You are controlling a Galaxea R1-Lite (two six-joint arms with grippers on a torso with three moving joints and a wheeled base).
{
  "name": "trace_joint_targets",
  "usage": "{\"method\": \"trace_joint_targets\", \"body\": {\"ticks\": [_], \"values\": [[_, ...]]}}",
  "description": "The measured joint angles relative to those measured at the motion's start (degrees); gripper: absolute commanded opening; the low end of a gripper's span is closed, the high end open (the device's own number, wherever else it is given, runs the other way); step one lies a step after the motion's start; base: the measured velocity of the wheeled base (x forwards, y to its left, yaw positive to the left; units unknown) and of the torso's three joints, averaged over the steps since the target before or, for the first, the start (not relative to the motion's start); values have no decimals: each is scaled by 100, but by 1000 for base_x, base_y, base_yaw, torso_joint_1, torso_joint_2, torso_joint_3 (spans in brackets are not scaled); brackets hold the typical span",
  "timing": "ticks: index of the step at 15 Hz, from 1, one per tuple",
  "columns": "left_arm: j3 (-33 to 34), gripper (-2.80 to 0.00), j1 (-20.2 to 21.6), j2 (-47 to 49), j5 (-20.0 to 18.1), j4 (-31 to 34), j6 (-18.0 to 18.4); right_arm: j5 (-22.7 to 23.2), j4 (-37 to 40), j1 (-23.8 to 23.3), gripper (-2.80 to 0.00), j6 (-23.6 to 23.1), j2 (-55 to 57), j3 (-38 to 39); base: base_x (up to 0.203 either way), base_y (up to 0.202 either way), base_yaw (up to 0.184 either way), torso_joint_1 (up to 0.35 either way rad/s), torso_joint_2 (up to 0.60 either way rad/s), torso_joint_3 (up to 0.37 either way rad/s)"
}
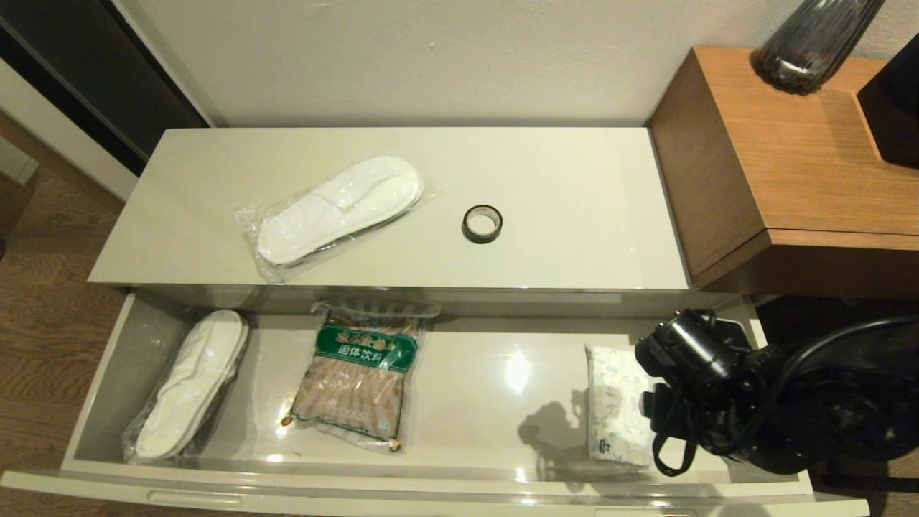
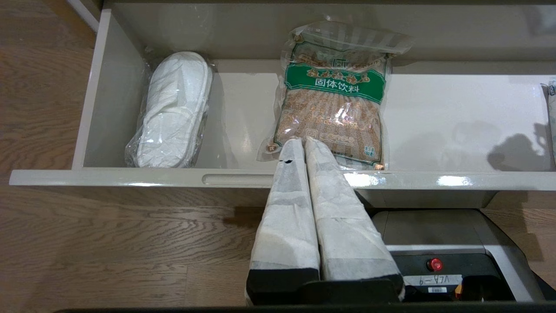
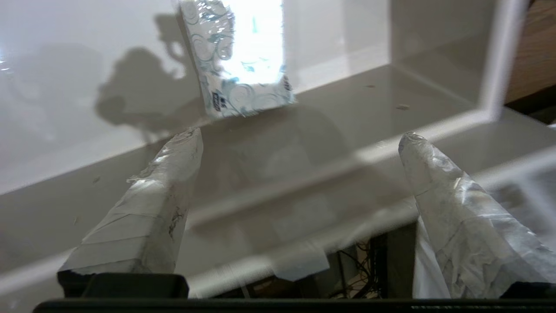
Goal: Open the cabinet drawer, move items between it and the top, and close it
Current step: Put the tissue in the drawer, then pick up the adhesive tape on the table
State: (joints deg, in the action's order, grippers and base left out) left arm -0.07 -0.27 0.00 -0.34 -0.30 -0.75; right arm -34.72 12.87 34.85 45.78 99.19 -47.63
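Right gripper (image 3: 299,139) spread empty, hovering over drawer (image 1: 459,474) right end; tissue packet (image 1: 616,413) just left, lengthwise near-to-far.

You see a glossy, smooth cabinet drawer (image 1: 459,470) and top (image 1: 574,208), clear crinkly plastic around cloth-like white slippers (image 1: 337,208), a shiny tape roll (image 1: 482,223), a matt wooden side table (image 1: 775,165), and wood-grain floor (image 2: 130,243).

White wall (image 1: 431,57); wood floor (image 1: 36,301); brown side table (image 1: 790,158).
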Motion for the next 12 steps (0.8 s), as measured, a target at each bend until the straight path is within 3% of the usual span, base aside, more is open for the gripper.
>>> {"method": "trace_joint_targets", "body": {"ticks": [7,10,12], "values": [[0,-280,0,0,1,-2,-2,-158,2908,-65,0,-61,-2626,-229,0,0,0,0,0,0],[0,-280,0,0,-2,-2,-2,-82,3095,-88,0,-403,-3072,-585,0,0,0,0,0,0],[-2,-280,0,0,1,0,-2,192,3117,-56,0,-1027,-3370,-848,0,0,0,0,0,0]]}}
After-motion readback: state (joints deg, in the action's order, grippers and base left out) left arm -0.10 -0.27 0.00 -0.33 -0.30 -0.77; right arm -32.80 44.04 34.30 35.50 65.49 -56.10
